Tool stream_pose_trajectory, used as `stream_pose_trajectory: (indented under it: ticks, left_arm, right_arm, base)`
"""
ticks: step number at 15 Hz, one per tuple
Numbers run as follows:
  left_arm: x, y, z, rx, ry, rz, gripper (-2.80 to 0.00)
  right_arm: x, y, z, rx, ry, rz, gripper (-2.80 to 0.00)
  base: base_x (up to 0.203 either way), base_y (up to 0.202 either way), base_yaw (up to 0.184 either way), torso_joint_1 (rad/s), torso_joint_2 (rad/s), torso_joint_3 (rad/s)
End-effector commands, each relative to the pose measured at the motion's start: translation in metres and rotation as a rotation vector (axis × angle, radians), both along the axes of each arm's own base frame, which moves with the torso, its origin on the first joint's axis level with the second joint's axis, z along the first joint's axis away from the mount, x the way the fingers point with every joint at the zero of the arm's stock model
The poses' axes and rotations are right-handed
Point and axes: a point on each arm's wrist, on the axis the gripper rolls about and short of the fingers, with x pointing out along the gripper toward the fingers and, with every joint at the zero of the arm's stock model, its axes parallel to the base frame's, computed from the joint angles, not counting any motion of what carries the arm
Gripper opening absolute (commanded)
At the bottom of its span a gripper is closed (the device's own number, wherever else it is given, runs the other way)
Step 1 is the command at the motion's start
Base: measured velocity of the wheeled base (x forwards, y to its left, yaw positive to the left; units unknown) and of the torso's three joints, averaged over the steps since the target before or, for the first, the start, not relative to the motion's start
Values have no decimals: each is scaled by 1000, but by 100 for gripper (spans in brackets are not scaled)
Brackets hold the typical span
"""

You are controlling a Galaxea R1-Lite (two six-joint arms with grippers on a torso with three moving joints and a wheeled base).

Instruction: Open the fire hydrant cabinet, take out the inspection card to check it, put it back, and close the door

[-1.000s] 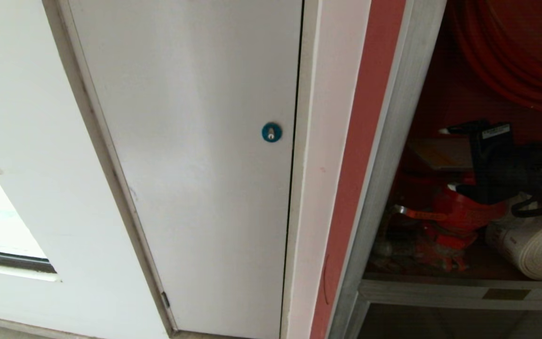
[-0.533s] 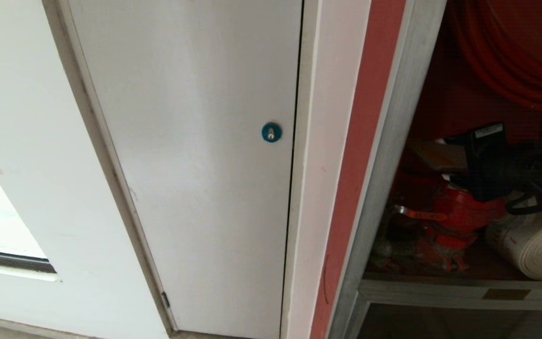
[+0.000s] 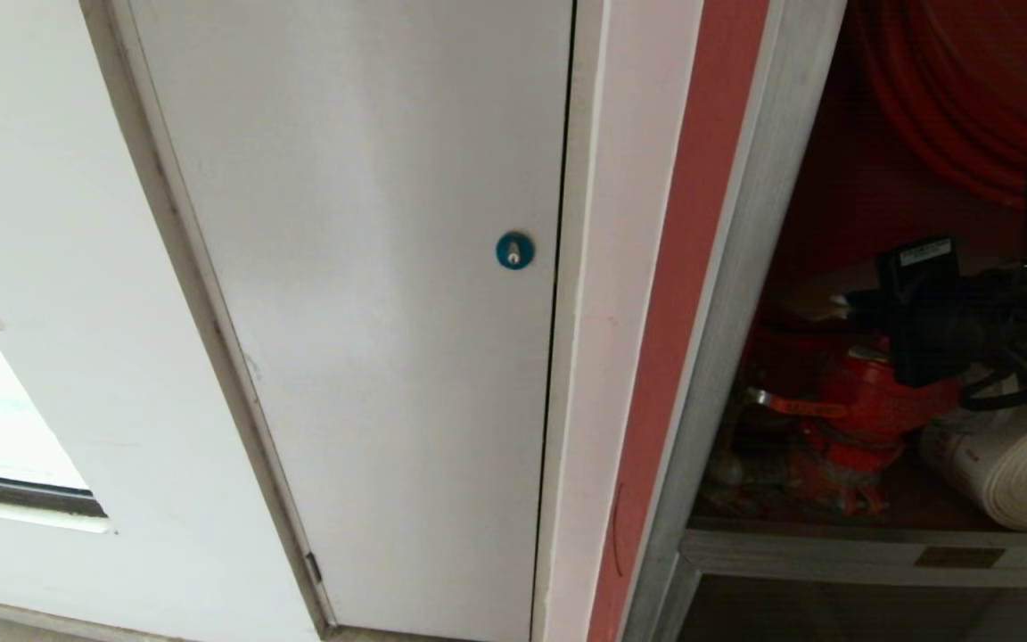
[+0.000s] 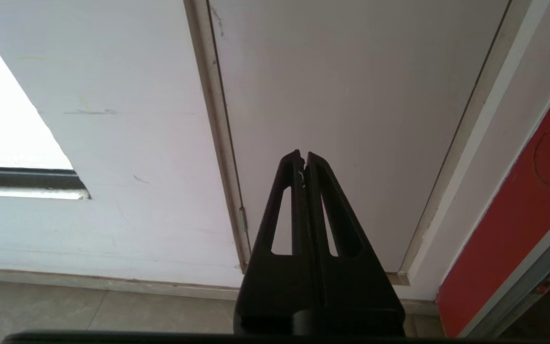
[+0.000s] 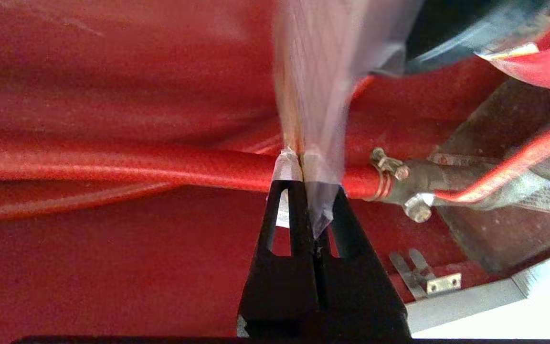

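Note:
The fire hydrant cabinet (image 3: pixel 736 294) stands open at the right, its red inside showing behind the silver frame. My right gripper (image 3: pixel 866 308) reaches into it above the red valve (image 3: pixel 870 406). It is shut on the inspection card (image 3: pixel 812 303), a pale sheet sticking out to the left. The right wrist view shows the card (image 5: pixel 313 71) edge-on and blurred, pinched in the right gripper (image 5: pixel 302 160) in front of a red hose (image 5: pixel 112 165). The white door is in view. My left gripper (image 4: pixel 302 155) is shut and empty, parked low before the white wall.
A white panel door (image 3: pixel 371 267) with a blue round lock (image 3: pixel 514 251) fills the middle. A white rolled hose (image 3: pixel 1013 464) lies beside the valve, and the red hose reel (image 3: pixel 959 89) hangs above. A metal clamp fitting (image 5: pixel 399 177) sits close to the card.
The right gripper has closed on the card. The card's flat beige face, seen earlier, now shows only as a pale sliver. The left arm has not moved.

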Motion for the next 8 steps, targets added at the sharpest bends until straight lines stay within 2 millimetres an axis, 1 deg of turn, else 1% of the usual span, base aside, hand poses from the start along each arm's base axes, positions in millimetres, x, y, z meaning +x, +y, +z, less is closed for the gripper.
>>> stream_pose_trajectory:
  ticks: [1,4,6,8]
  left_arm:
    - [0,0,0,0,0,-1,-280]
    - [0,0,0,0,0,-1,-280]
    - [0,0,0,0,0,-1,-280]
    - [0,0,0,0,0,-1,-280]
  right_arm:
    - [-6,-1,3,9,-13,-1,-280]
    - [-22,-2,13,19,-47,18,-280]
    - [-42,-3,22,28,-49,50,-280]
    - [-67,-5,35,40,-85,82,-280]
  base:
    - [0,0,0,0,0,0]
    - [0,0,0,0,0,0]
    - [0,0,0,0,0,0]
    - [0,0,0,0,0,0]
